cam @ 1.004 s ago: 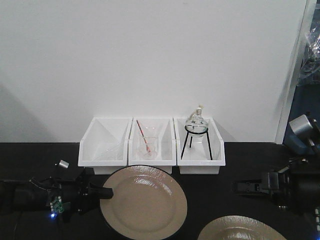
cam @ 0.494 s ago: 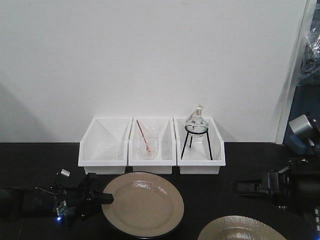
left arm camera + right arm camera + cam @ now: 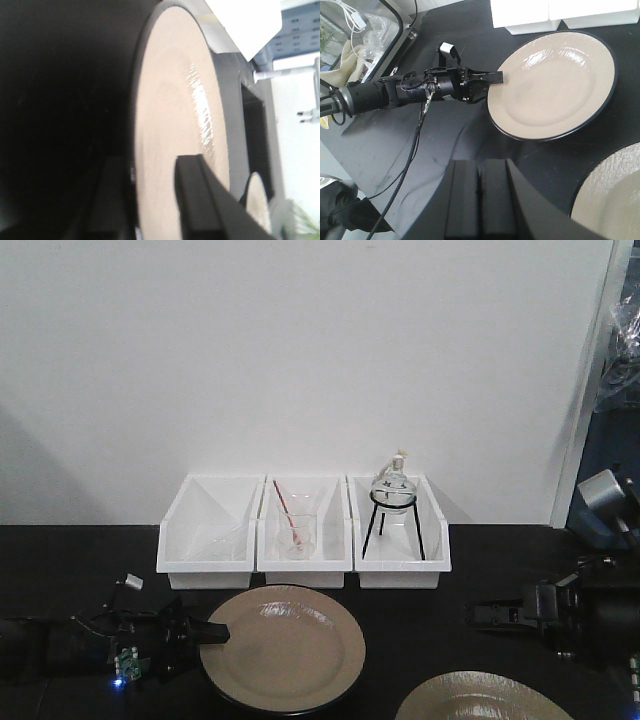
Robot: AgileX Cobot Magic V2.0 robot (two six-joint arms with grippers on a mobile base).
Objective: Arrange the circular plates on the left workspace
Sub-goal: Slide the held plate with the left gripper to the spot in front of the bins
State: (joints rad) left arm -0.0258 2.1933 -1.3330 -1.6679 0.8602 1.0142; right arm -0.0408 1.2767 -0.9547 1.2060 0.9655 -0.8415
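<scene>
Benchtop (image 3: pixel 60 560): we want both plates lying flat on its left part.
Near plate (image 3: pixel 285 645): just in front of white bins (image 3: pixel 200 568), looks flat or nearly so on benchtop. We'd slide it low and leftward, clear of bins.
Second plate (image 3: pixel 480 698): lower right, ungripped.
Left gripper (image 3: pixel 212 632): pinching near plate's left rim. We'd grip firm, no tilt.
Right gripper (image 3: pixel 482 615): fingers pressed together, empty, well apart.

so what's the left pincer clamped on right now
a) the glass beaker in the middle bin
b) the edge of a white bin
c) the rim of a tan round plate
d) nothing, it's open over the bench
c: the left pincer is closed on the left edge of the glossy tan round plate in front of the bins, clear of the bins and glassware.
</scene>
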